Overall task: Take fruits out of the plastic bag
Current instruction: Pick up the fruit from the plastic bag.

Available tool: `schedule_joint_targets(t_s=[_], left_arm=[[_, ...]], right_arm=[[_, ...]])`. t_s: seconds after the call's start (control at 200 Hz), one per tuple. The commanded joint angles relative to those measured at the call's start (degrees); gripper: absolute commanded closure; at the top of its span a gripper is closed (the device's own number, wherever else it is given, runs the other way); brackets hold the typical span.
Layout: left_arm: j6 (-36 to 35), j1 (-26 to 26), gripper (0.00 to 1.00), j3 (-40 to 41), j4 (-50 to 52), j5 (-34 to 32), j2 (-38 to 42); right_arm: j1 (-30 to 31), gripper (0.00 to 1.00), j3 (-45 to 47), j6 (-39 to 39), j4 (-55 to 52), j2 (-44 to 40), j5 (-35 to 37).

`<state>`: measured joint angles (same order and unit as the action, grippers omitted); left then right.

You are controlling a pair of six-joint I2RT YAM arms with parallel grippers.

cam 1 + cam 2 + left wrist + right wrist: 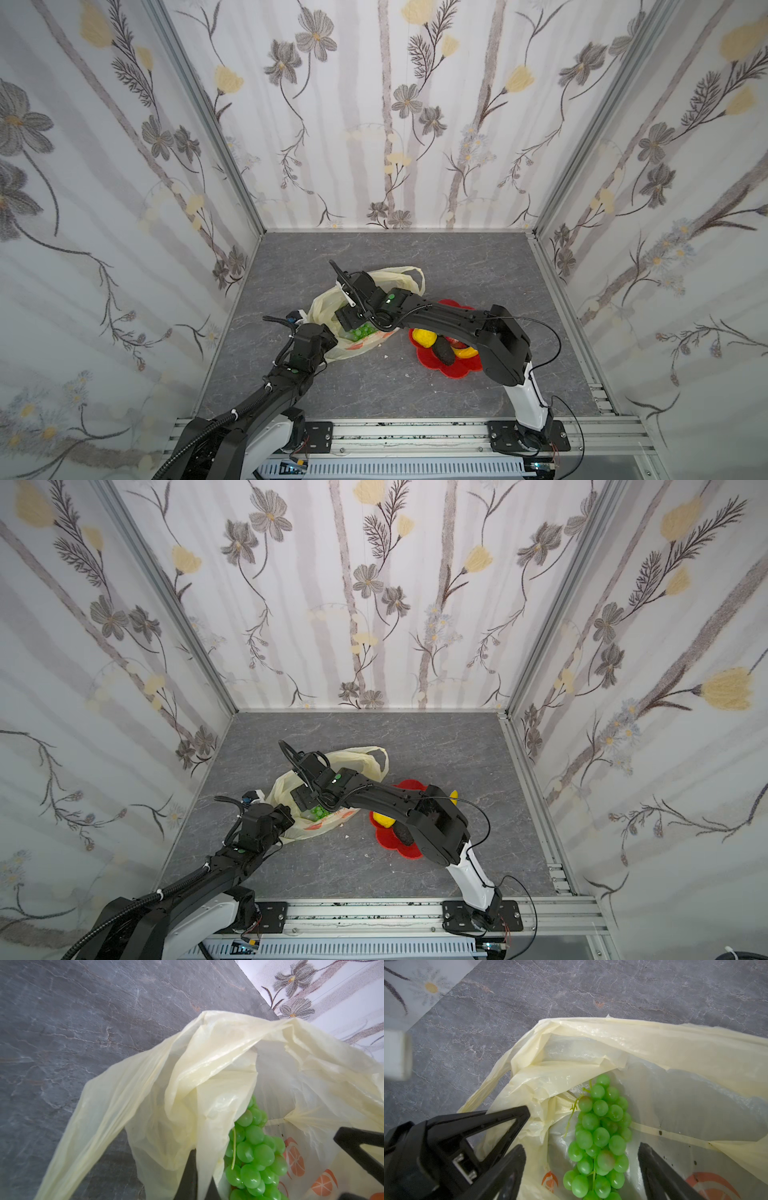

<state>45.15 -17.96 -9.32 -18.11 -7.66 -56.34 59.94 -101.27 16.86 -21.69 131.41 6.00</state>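
Holding the rim of the plastic bag (pixel 318 309) at lower centre-left in both top views, the left pincer (pixel 525 1113) is clamped shut on the film. The green grape bunch (pixel 600 1136) lies inside the bag. The right pincer (pixel 582 1149) is spread open, a jaw either side of the bunch with a gap showing on each side. To the right on the bench (pixel 374 382), a red plate (pixel 432 363) carries the lemon (pixel 424 336), avocado (pixel 444 353) and banana (pixel 465 353).

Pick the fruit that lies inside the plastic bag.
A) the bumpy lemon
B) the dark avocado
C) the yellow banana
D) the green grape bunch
D: the grape bunch lies inside the open plastic bag, while the lemon, avocado and banana sit outside it on the red plate.
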Motion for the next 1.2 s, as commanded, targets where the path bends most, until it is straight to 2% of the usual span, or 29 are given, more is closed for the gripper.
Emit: schedule_joint_targets(t_s=[0.0,0.105,0.26,0.465,0.709,1.024,1.194], left_arm=[[0.9,0.1,1.00,0.2,0.4,-0.8,0.1],[0.8,0.2,1.00,0.4,0.4,-0.7,0.1],[1.1,0.2,1.00,0.5,0.4,-0.8,0.3],[2.3,0.2,1.00,1.1,0.4,-1.3,0.4],[4.4,0.1,1.00,1.7,0.4,-1.4,0.2],[4.7,0.2,1.00,2.6,0.4,-1.2,2.3],[4.7,0.2,1.00,2.7,0.4,-1.0,2.5]], right_arm=[[-0.1,0.12,-2.4,-0.4,-2.3,2.3,2.1],[-0.1,0.09,-4.8,-0.5,-3.8,4.5,2.2],[0.1,0.11,-6.9,-0.2,-5.1,5.9,3.0],[1.1,0.27,-7.6,3.2,-7.3,4.3,2.3],[3.6,0.45,-10.1,6.9,-7.2,6.3,-4.7],[3.0,0.57,-14.4,9.6,-8.2,10.8,-4.1],[2.5,0.61,-14.9,10.1,-8.6,11.9,-3.2]])
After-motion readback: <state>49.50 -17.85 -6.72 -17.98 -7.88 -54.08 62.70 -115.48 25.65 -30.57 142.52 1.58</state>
